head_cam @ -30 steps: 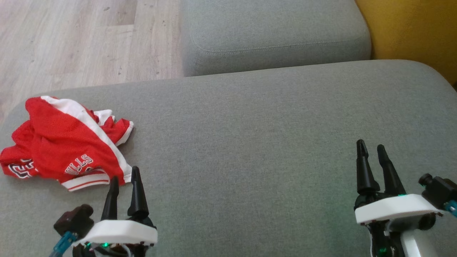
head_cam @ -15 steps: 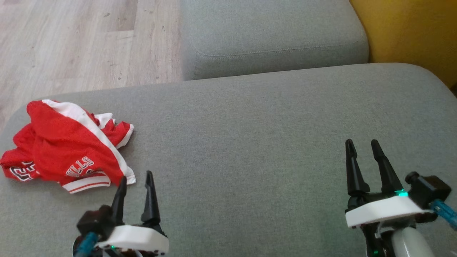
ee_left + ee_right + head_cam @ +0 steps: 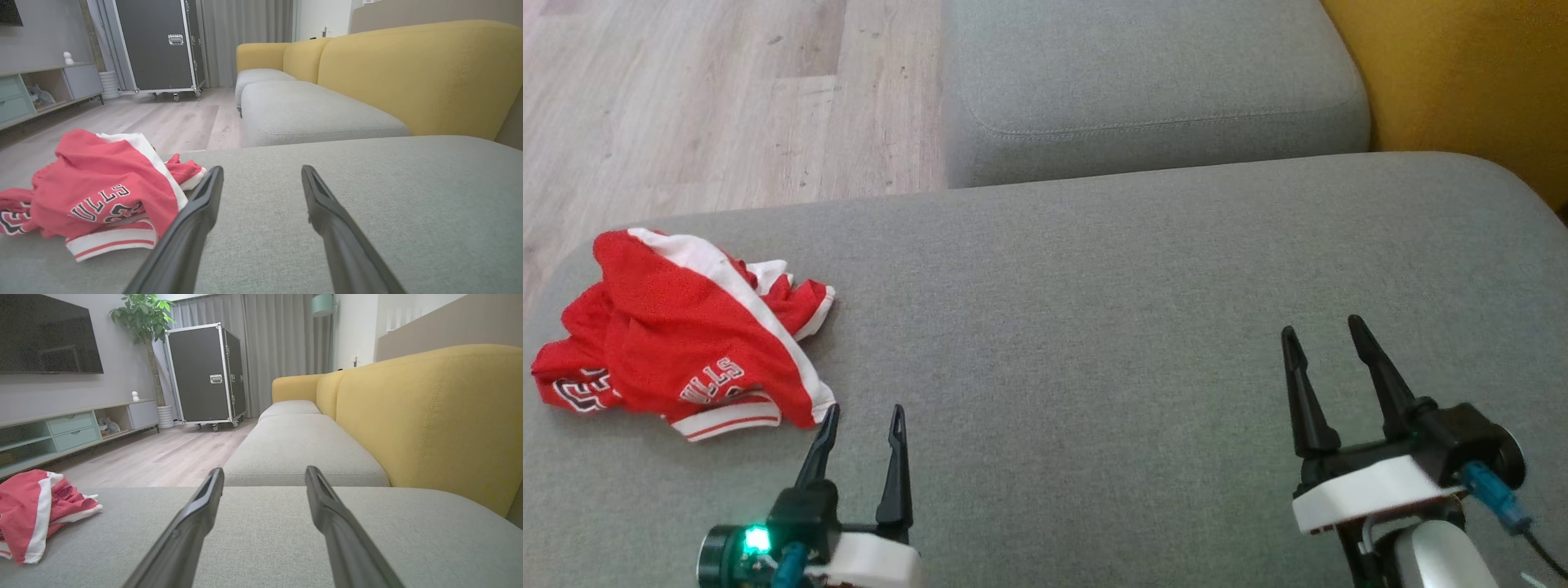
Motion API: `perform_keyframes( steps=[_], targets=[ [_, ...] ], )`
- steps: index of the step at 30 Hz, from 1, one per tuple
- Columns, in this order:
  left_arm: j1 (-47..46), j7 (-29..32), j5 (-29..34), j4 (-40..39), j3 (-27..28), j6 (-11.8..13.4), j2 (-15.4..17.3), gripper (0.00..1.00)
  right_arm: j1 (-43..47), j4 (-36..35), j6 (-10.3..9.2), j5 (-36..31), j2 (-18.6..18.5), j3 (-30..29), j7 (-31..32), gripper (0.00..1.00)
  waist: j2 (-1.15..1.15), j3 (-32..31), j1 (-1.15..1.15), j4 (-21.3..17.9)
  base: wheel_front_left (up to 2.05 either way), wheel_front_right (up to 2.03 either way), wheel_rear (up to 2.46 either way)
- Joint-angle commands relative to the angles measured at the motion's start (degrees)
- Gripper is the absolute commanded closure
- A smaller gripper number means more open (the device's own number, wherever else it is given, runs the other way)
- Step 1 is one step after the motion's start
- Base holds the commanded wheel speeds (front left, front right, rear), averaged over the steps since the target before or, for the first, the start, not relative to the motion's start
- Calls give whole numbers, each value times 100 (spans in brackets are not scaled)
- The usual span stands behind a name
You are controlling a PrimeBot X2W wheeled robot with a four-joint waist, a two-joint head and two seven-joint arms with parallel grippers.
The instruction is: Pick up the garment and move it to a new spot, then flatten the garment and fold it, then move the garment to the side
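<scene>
The garment [image 3: 686, 343], just left of the left gripper [image 3: 864, 408], is thin red cloth with a fine mesh look. It is matt, and its white trim looks smoother. Under that gripper, the seat cushion [image 3: 1094, 327] is grey woven cloth, matt and slightly rough. The gripper's fingers [image 3: 192, 220] look like smooth black plastic with a dull sheen. Ahead and to the right of the right gripper [image 3: 1321, 325], the backrest [image 3: 1462, 73] is matt yellow cloth. The floor [image 3: 686, 98] beyond the left gripper is pale, grained wood with little gloss.
</scene>
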Motion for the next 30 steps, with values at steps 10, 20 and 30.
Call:
perform_keyframes(
  steps=[10, 20, 30],
  targets=[
    [-224, -254, 83, -436, 145, 213, -66, 0, -130, -360, -4, -315, -46, 179, -263, 0, 0, -48, 0, 22, 0, 0, 0],
    [291, -441, 183, -687, 879, -177, -483, 0, 121, 317, -4, 933, -49, 11, -450, 0, 0, -94, 0, 11, 0, 0, 0],
    [382, -526, 651, -435, 1049, -367, -612, 0, 69, 547, -4, 496, -51, 103, -534, 0, 0, -104, 0, -23, 0, 0, 0]
  ],
)
